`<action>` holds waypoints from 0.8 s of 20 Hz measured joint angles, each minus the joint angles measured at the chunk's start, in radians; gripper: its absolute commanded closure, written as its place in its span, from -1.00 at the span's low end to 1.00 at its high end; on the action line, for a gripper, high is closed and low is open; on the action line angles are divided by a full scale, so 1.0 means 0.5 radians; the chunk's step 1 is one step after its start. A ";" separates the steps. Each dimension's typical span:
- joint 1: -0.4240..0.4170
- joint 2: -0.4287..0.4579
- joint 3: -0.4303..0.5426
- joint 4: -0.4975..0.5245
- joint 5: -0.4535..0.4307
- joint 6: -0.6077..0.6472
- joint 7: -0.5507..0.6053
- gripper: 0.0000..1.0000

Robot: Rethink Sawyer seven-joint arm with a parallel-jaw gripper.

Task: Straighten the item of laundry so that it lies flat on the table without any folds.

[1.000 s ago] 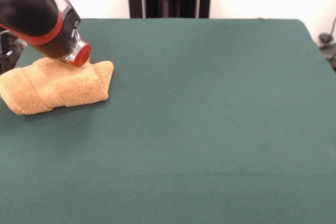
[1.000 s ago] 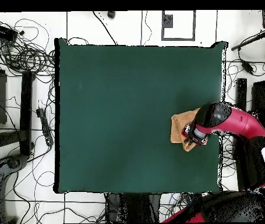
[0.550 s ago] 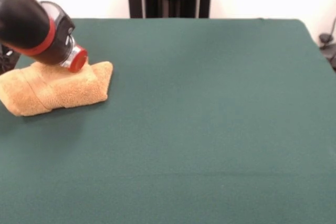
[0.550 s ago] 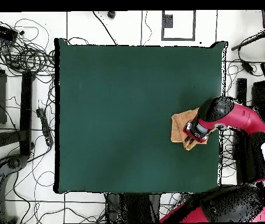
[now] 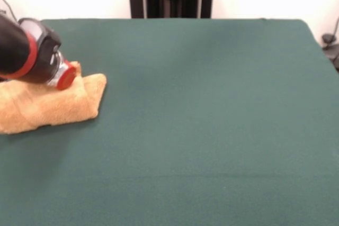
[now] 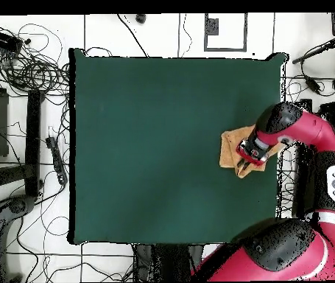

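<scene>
Presently the towel (image 5: 50, 104) lies bunched and folded on the desk (image 5: 212, 120), a dark green cloth surface. In the front view it sits at the desk's left edge, partly running out of frame; in the overhead view (image 6: 238, 151) it rests close against the desk's right edge, about midway along that edge. The cloth is thick and doubled over, with one rounded folded corner pointing toward the desk's middle. The red and black arm (image 6: 302, 133) reaches in over the desk edge above the towel, and its wrist end, ringed in red, sits over the towel's upper surface. The claw (image 6: 245, 156) is down at the towel, clamped on the cloth. The rest of the desk is bare green cloth.
</scene>
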 measured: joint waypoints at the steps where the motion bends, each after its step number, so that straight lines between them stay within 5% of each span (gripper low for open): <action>1: 0.020 0.056 0.083 -0.178 -0.083 0.105 -0.006 1.00; 11: 0.036 0.219 0.822 -0.892 -0.817 0.411 -0.178 1.00; 16: 0.005 0.211 0.878 -0.895 -0.776 0.330 -0.243 1.00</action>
